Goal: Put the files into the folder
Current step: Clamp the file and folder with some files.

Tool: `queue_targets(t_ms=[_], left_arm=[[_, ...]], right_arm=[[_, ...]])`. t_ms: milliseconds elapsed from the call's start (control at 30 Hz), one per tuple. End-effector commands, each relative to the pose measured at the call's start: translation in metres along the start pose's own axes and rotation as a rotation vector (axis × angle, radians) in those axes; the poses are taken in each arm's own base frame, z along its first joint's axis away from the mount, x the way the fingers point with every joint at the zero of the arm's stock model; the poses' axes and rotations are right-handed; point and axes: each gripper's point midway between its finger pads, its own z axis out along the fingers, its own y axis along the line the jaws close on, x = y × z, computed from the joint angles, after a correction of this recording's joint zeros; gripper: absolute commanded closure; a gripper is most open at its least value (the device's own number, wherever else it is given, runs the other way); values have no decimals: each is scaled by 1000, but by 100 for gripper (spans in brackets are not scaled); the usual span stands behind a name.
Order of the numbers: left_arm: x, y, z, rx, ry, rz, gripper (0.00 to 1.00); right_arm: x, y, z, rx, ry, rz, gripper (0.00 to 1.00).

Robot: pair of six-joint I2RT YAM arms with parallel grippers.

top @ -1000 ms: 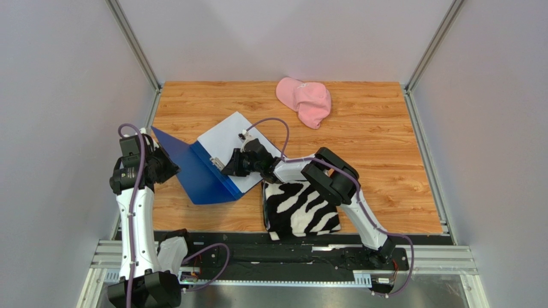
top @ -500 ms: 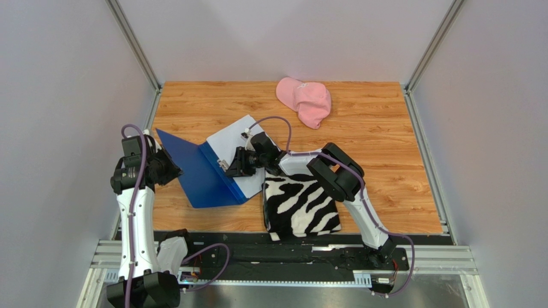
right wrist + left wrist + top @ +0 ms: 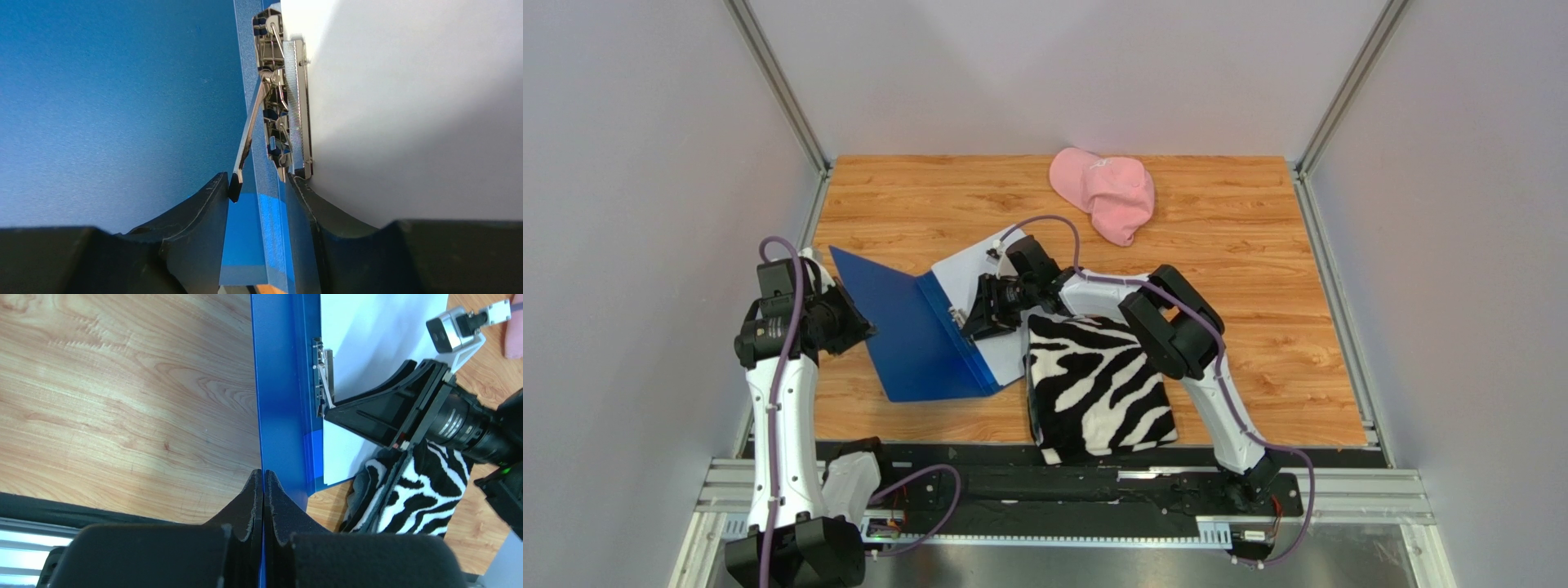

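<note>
Blue folder [image 3: 906, 333] w/ metal clip [image 3: 275, 107], white files [image 3: 959, 272]

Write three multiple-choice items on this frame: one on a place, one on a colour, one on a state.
1. Where on the table does the pink cap lie?
A. at its far edge
B. at its near edge
C. at its left edge

2. What colour is the folder?
A. red
B. blue
C. green

3. How does the folder's cover stand?
A. shut flat
B. raised, pinched by the left fingers
C. torn off

Key:
1 A, the top view shows the cap by the back edge.
2 B, both halves are blue.
3 B, the left wrist view shows the fingers closed on the cover's edge.
</note>
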Motion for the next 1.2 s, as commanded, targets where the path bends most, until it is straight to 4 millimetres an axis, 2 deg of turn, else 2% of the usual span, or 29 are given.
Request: queue_targets(t_ms=[0, 67, 333, 633, 867, 1167], left_arm=[[-24, -10, -13, 38, -98, 84, 100], [-25, -10, -16, 32, -94, 98, 100], [-21, -14, -17, 59, -86, 90, 100], [-21, -8, -19, 33, -135, 56, 100], [-20, -8, -17, 37, -136, 51, 100], [-21, -6, -15, 24, -141, 46, 100]], right_arm=[[2, -29, -8, 99, 75, 113, 57], [-7, -21, -8, 93, 78, 122, 57], [-23, -3, 0, 64, 89, 165, 57], [-39, 13, -7, 38, 66, 179, 57], [-44, 17, -2, -4, 74, 306, 57], [-47, 30, -5, -35, 68, 360, 66]])
